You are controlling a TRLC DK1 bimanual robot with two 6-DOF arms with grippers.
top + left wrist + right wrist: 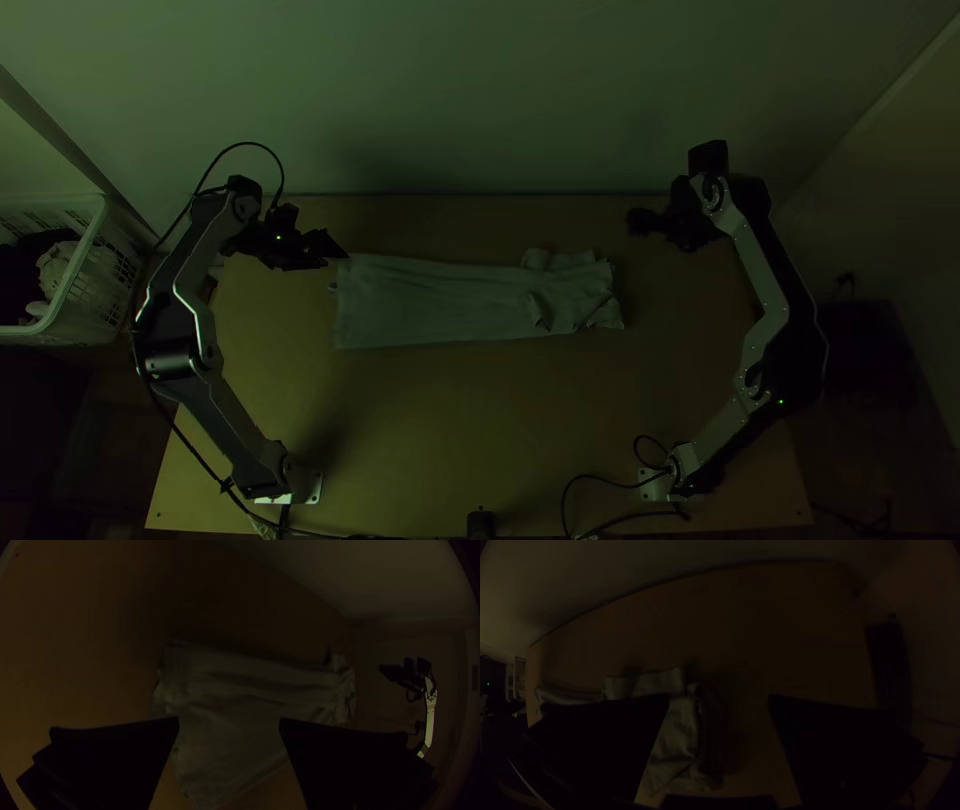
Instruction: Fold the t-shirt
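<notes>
On the table point(480, 420), the t-shirt point(430, 300) lies as a long folded strip running crosswise, smooth at the left arm's end and bunched at the other; in the dim light, it appears to be layered. The left gripper point(334, 252) is at the t-shirt's smooth end, near the far corner, with its fingers spread. The right gripper point(642, 222) is beyond the t-shirt's bunched end, apart from the cloth, fingers likewise spread. A white basket point(84, 250) stands well apart from the t-shirt's smooth end.
</notes>
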